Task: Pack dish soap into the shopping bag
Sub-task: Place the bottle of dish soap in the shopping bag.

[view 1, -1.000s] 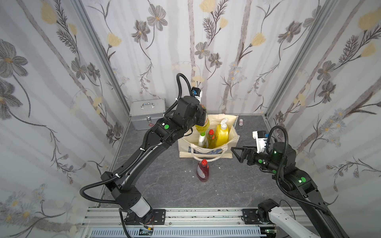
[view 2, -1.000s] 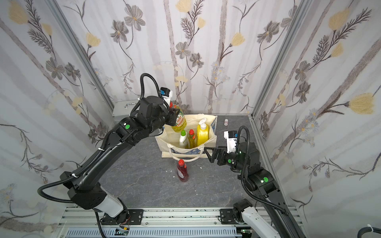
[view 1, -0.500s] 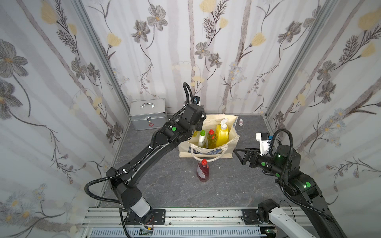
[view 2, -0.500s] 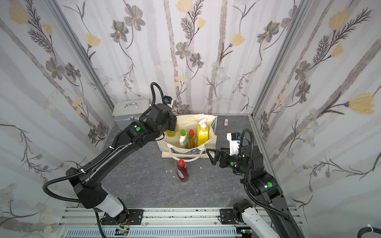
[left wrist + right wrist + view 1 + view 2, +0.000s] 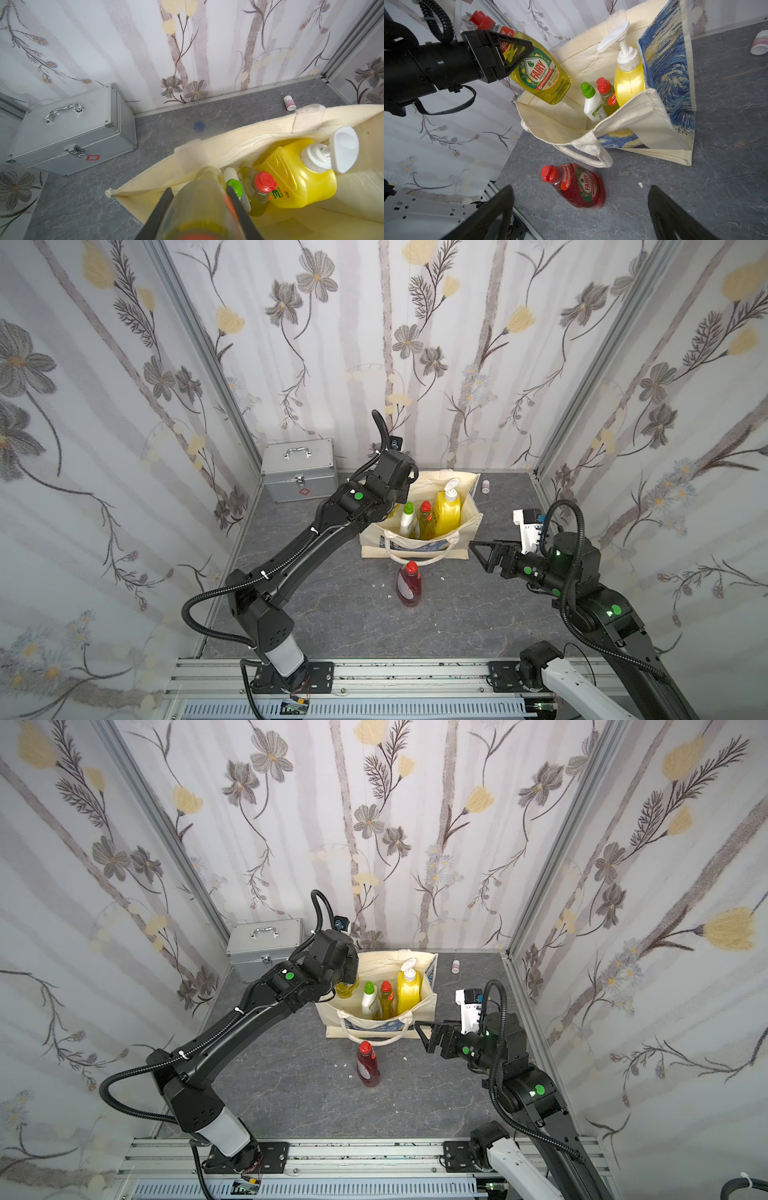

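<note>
**Q:** Which step is shown?

**A:** Nearest, the right hand (image 5: 480, 558), spread wide and empty, hangs over the table's (image 5: 332, 614) right side. The red bottle (image 5: 409, 585) sits just before the shopping bag (image 5: 419, 549), which stands toward the far edge and holds three bottles (image 5: 424, 516). The left hand (image 5: 199, 195), clamped on a tilted yellow-green bottle (image 5: 542, 79), hovers at the bag's left end.

**Q:** Next?

**A:** Probably lower the bottle into the free gap, then release.

Three walls (image 5: 374, 323) papered white with grey and pale-yellow flowers on long stems close in the table (image 5: 332, 614), a grey stone-look slab. Silver metal posts (image 5: 205, 364) run up both back corners. A silver metal case (image 5: 299, 472) sits in the back-left corner. A metal rail (image 5: 374, 672) edges the front. The light is even.
</note>
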Available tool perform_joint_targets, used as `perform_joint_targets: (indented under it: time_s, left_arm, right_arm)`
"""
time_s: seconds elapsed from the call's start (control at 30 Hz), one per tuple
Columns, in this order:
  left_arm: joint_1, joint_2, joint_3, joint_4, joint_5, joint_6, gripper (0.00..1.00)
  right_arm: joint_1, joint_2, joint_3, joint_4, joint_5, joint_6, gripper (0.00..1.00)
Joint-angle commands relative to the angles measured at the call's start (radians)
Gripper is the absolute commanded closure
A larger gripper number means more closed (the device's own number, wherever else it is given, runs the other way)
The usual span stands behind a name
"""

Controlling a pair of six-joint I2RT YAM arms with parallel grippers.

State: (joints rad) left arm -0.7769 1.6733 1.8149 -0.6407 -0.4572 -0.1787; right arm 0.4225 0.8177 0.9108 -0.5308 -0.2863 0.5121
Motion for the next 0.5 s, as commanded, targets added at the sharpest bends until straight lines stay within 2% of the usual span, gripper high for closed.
perform_joint_targets:
  time_s: [0.0,0.27,0.47]
  left_arm:
    - [-0.007,0.025,0.027,0.083,-0.051,-0.058,0.74]
    - [-0.01,0.052,-0.021,0.063,-0.16,-0.117,0.74]
    - [-0.01,0.062,-0.078,0.089,-0.162,-0.155,0.73]
  right_arm:
    - [0.0,-0.006,-0.004,0.013,-0.002,0.014,0.0]
    - [0.0,-0.029,-0.01,0.002,0.007,0.025,0.0]
    - [0.0,-0.031,-0.024,0.0,0.001,0.027,0.0]
